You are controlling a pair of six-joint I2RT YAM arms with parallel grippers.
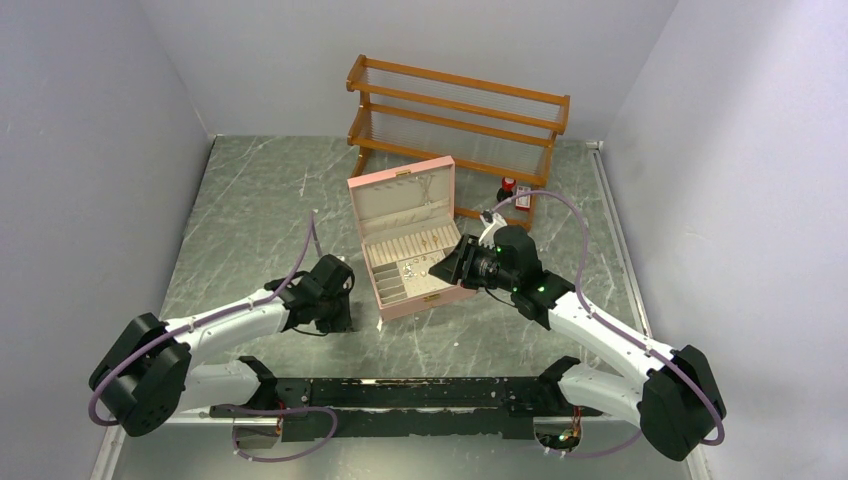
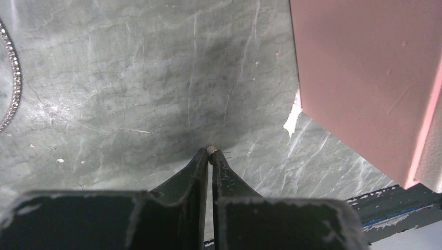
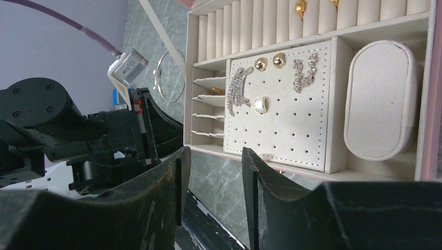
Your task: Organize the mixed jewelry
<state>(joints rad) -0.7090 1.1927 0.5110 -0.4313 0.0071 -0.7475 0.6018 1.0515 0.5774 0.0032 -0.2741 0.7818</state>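
The pink box stands open mid-table. In the right wrist view its white pad holds gold studs, sparkly earrings and a pale stud; a gold ring sits in the ring rolls. A thin silvery loop lies on the table left of the box and shows at the left edge of the left wrist view. My left gripper is low over the table beside the box wall, shut on a tiny pale earring bit. My right gripper is open and empty at the box's front right edge.
A wooden rack stands behind the box. A small red-and-black bottle and a red-and-white box stand at its right foot. A small blue part is on the left arm's wrist. The left arm is close to the box's left side. Grey walls enclose the table.
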